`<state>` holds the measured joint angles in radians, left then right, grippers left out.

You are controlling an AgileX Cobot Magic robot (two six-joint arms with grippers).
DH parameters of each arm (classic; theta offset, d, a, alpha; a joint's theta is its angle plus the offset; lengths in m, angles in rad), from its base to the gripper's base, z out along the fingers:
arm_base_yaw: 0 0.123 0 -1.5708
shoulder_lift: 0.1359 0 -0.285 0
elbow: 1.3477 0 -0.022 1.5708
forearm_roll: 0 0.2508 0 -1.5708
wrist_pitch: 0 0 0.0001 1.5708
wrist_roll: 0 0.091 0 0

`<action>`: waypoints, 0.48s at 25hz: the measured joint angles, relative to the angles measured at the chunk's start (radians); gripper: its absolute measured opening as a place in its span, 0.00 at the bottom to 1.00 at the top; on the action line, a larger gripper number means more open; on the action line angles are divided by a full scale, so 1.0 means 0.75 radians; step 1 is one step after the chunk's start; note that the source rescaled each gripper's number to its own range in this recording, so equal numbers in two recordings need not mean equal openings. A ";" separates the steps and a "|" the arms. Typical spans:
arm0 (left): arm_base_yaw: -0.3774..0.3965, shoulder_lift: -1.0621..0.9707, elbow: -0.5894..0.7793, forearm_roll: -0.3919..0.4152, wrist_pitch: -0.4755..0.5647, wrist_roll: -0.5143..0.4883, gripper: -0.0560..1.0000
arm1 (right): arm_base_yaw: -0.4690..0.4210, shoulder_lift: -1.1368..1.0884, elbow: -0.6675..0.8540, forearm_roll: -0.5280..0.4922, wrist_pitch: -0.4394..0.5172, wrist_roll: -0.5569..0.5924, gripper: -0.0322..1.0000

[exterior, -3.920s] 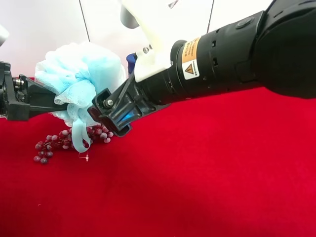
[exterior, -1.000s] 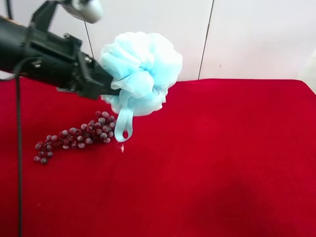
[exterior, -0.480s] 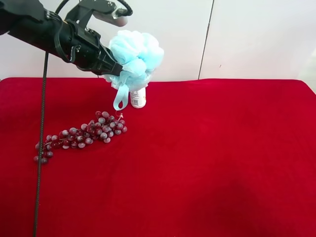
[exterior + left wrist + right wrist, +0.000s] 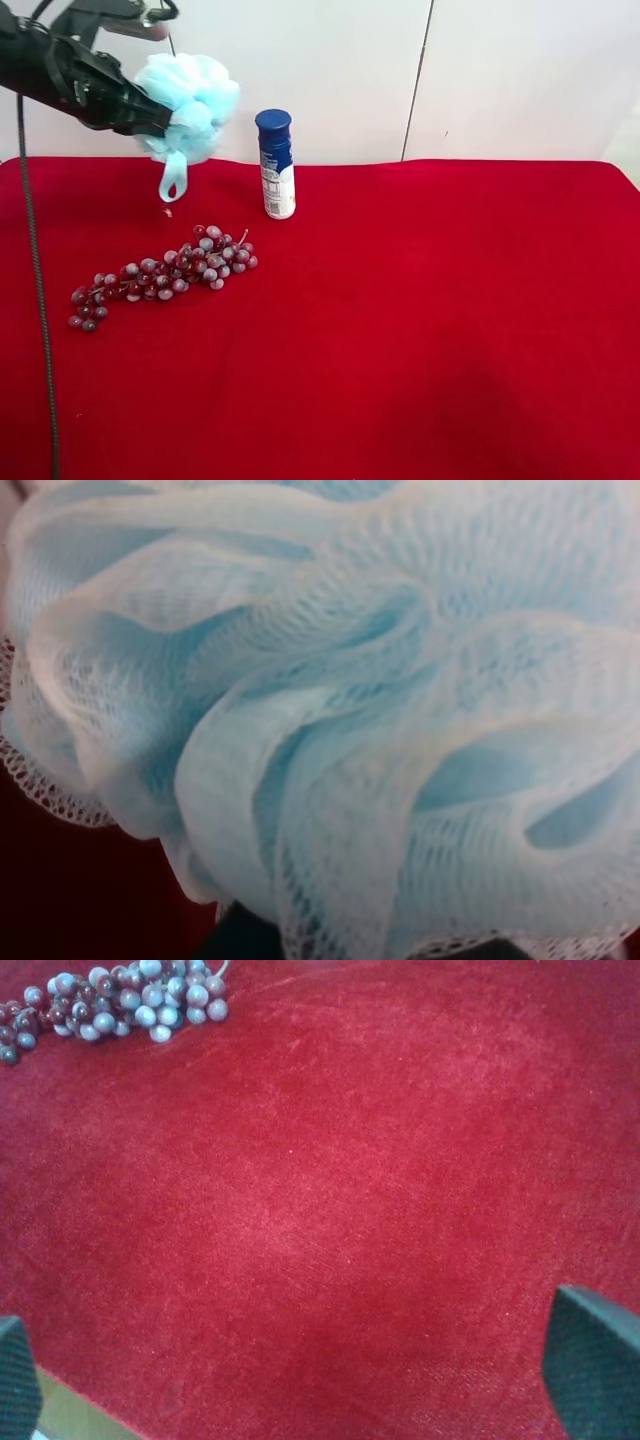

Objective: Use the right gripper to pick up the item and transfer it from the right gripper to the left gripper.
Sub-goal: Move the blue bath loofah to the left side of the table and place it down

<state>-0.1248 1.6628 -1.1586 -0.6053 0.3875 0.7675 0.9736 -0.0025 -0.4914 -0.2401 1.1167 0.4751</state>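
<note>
The pale-blue mesh bath pouf (image 4: 192, 103) hangs in the air at the exterior high view's upper left, its ribbon loop (image 4: 172, 185) dangling. The left gripper (image 4: 150, 118), on the slim black arm with a trailing cable, is shut on it. In the left wrist view the pouf (image 4: 330, 710) fills the picture and hides the jaws. The right gripper (image 4: 300, 1370) is open and empty above the red cloth; only its two fingertips (image 4: 590, 1355) show at the right wrist view's corners. The right arm is out of the exterior high view.
A bunch of red-purple grapes (image 4: 160, 275) lies on the red cloth (image 4: 420, 330) at the left, also seen in the right wrist view (image 4: 115, 1000). A blue-capped white bottle (image 4: 276, 163) stands at the back. A white wall runs behind the table.
The right arm has let go of the pouf and left the exterior high view. The left arm has carried the pouf up and to the view's left, uncovering the bottle.
</note>
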 joint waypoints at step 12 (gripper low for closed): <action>0.027 0.250 -0.004 -0.005 -0.036 0.000 0.06 | 0.000 0.000 0.000 -0.001 0.000 0.000 1.00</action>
<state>-0.1047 1.8503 -1.1612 -0.6094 0.3601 0.7675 0.9736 -0.0025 -0.4914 -0.2410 1.1167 0.4751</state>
